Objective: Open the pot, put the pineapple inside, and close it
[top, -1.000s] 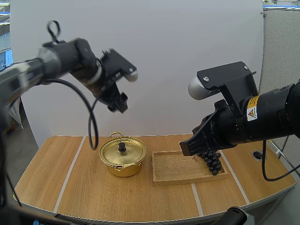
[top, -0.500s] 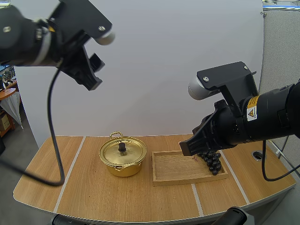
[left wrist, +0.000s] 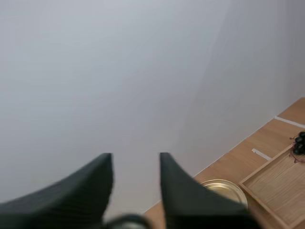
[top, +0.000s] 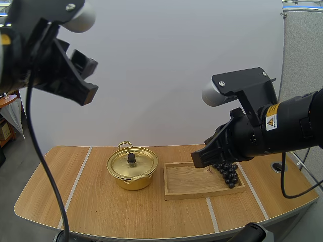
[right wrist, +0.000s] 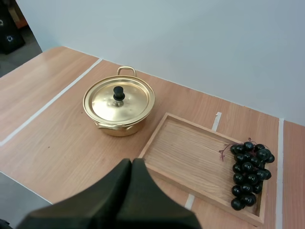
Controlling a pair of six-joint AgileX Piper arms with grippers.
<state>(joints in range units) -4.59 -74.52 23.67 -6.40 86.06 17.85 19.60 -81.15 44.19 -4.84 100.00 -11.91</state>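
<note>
The left pincer (top: 90,78) hangs high above the left end of the bench (top: 101,212), well clear of everything on it. In the left wrist view its two fingers stand apart with a plain gap between them (left wrist: 136,158), so this pincer is wide and holds nothing. Beyond those fingers, far below, lie the rim of the pot (left wrist: 224,188) and one corner of the wooden tray (left wrist: 274,183).

The right pincer (top: 199,160) is raised over the right half of the bench, above the tray (top: 192,182). In the right wrist view its fingers lie pressed together as one dark wedge (right wrist: 131,164), closed on nothing.

The golden pot (top: 132,170) stands on the bench left of centre, just beside the tray's left end and apart from it. Its lid (right wrist: 119,102) sits flat on it, with the black knob (right wrist: 118,92) upright in the middle.

No pineapple shows. The fruit on the bench is a bunch of dark grapes (right wrist: 249,169), which lies at the right end of the tray (right wrist: 190,155). The rest of the tray floor is bare wood. Both pincers are well apart from the pot and from the grapes (top: 228,173).
</note>
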